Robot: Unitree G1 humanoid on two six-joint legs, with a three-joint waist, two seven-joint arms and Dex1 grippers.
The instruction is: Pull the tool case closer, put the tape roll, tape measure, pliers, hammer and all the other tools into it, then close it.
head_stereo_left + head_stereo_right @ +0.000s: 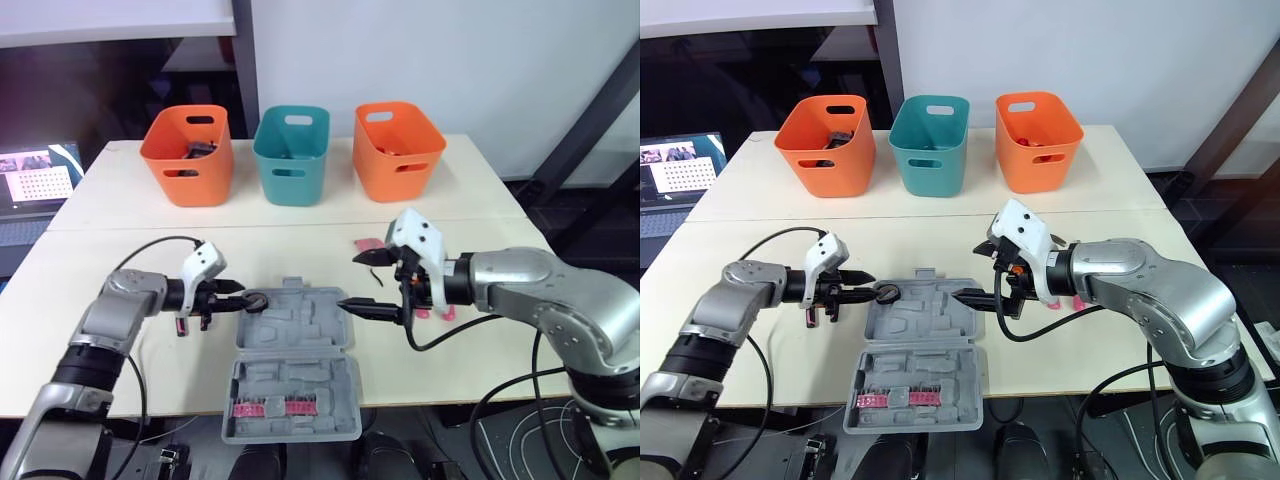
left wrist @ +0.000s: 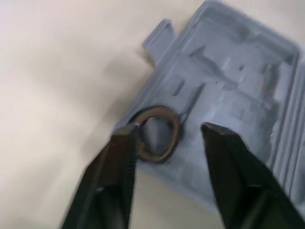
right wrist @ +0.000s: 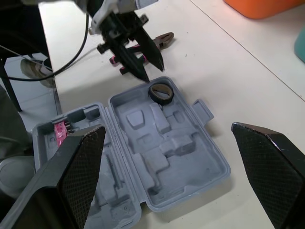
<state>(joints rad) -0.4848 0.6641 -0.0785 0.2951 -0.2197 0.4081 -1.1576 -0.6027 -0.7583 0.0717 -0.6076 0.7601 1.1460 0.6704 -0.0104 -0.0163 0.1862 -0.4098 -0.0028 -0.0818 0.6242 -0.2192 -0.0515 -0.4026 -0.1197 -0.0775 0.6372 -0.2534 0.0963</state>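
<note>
Left eye view. Table [image 1: 53, 336]: bare top to the left of the arms and a wide bare strip between the arms and the back row.

Back row, left to right: left bin [image 1: 188, 155] (orange), teal bin [image 1: 291, 155], right bin [image 1: 398, 150] (orange). All three stand well apart from the case.

Left gripper [image 1: 238, 297] hovers just off the case's far-left corner, pointing right with its fingers spread. The pliers [image 3: 159, 39] lie on the table under that wrist, just beside the case.

The tape roll [image 1: 255, 301] lies flat in the far-left corner of the case [image 1: 300, 325].

The case is open, between the two arms. Its far half is on the table; its near half juts over the front edge and holds a pink strip [image 1: 272, 407].

Right gripper [image 1: 365, 282] hangs at the case's far-right corner, pointing left, its fingers spread wide with nothing between them. A pink item [image 1: 368, 243] lies on the table just behind it.

Left wrist view adds that one finger [image 2: 121, 162] is at the roll's rim, though contact cannot be told. The other finger is clear of the roll, over the moulded tray.

Right wrist view adds the pliers' dark head and pink handles, half hidden in the eye views. It also shows that the far half's recesses hold nothing except the roll.
</note>
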